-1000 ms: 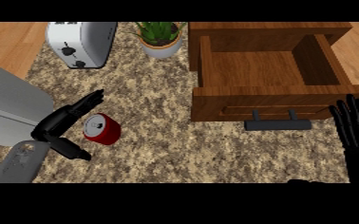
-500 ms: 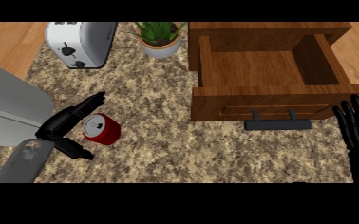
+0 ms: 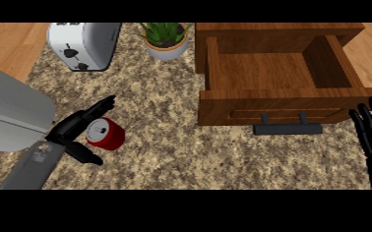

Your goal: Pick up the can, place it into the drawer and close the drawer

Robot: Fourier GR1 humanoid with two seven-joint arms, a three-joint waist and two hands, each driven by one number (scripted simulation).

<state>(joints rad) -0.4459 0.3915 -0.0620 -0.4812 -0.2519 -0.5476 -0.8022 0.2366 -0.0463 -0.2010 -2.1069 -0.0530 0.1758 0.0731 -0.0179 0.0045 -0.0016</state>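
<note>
From my station I see the can (image 3: pixel 106 133) on the speckled counter (image 3: pixel 181 152), at the lower left of the head view, and it is standing upright. Its silver top faces up, and its red body stands below it. So the long axis goes straight up from the counter.

The left hand is around the can but I judge it has not closed yet: the fingers reach past it on the far side, the thumb (image 3: pixel 83 155) stands on the near side, and the can sits in the gap between them. The silver end is just beside the palm.

The right hand (image 3: pixel 363 128) shows only as fingers at the right edge, straight and resting, near the drawer's dark handle (image 3: pixel 288 128). The drawer (image 3: pixel 218 73) is pulled open, well apart to the right of the can, so the left hand is clearly the nearer one for the pick
</note>
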